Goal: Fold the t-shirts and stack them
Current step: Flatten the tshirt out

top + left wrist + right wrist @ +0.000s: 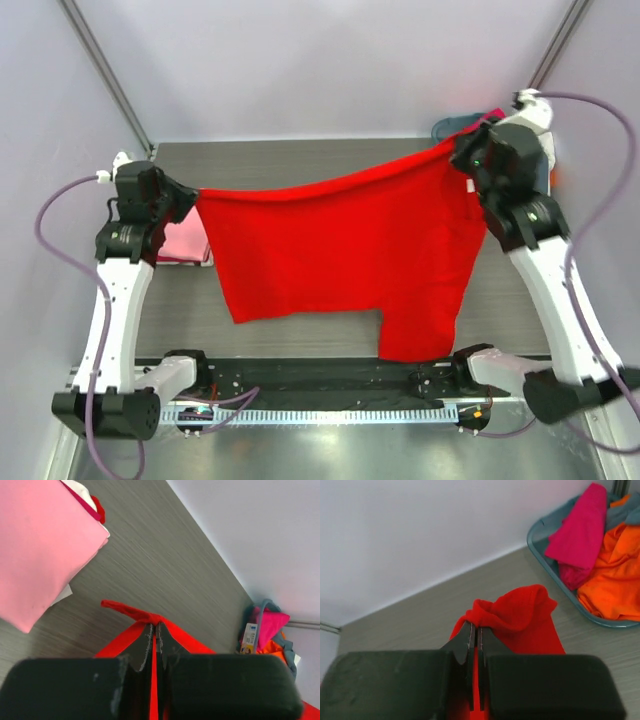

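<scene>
Two grippers, one shirt

Top view: red t-shirt hangs spread between the arms, above the table. Left gripper pinches one top corner. Right gripper has the other corner, higher, so the top edge slopes. The lower hem droops toward the near edge, with one flap lower on the right; can't tell from here whether it touches the surface. Folded pink t-shirt lies on the table just under the left gripper

Left wrist: jaws clamped flat on a thin red fold, cloth running out past the tips. Pink t-shirt sits off to the left

Right wrist: jaws clamped on a bunched red corner. Basket beyond it holds a magenta t-shirt and an orange t-shirt

Handling: light, limp, no stiffness, so it sags wherever it's unsupported. Knit looks grippy enough and not fragile. Best held at corners or shoulder seams, both sides level and under tension, or it collapses
</scene>
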